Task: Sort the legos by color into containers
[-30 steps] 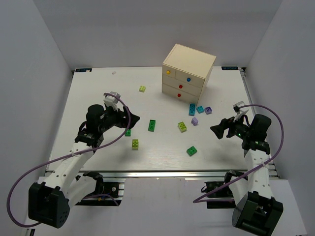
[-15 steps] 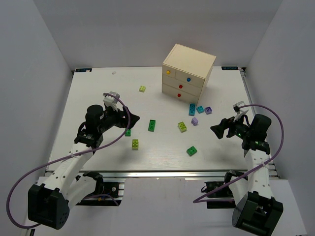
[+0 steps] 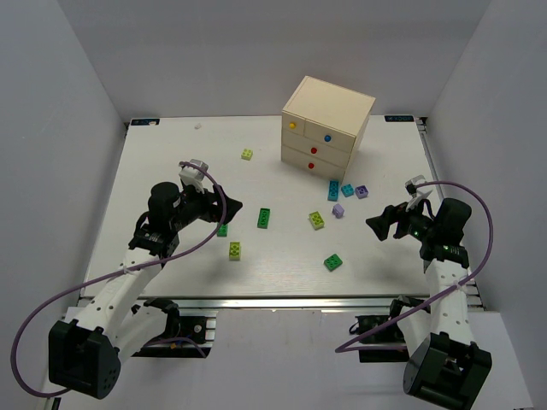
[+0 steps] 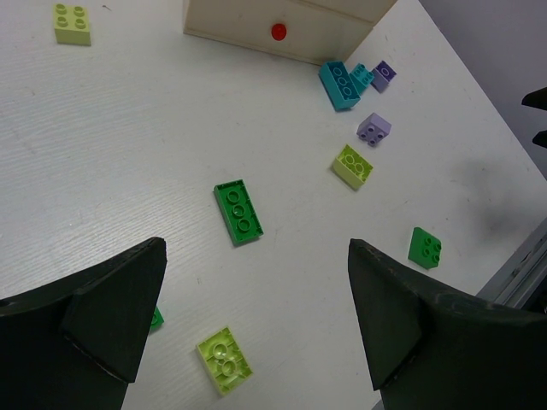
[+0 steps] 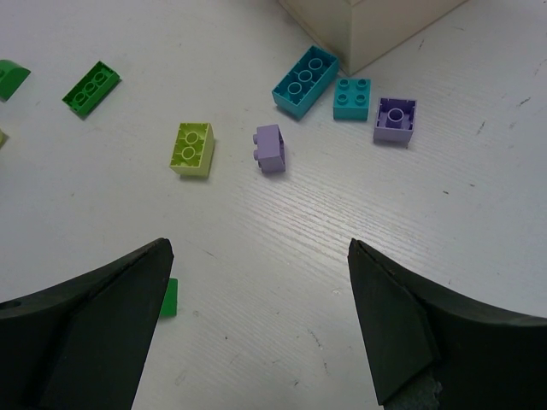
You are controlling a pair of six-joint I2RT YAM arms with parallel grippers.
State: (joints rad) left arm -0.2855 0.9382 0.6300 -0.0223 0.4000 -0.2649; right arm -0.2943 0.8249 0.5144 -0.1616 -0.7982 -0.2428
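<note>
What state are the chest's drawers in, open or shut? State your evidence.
Shut. In the top view every drawer front on the chest sits flush with its face; none juts out.

Table [image 3: 141, 162]: one, rectangular, white top with fine wood-grain lines and a few small dark scuffs, edged along the near side by a silver metal rail [image 3: 282, 299], with a small black bracket [image 3: 144, 122] at each back corner. Walls: three plain pale grey panels, left wall [image 3: 51, 128], back wall [image 3: 239, 51] and right wall [image 3: 504, 94], standing close around the table on all but the near side. Light: even and soft, giving only faint, short shadows on the top; lower surface [image 3: 282, 367] beneath the near edge, white.
</note>
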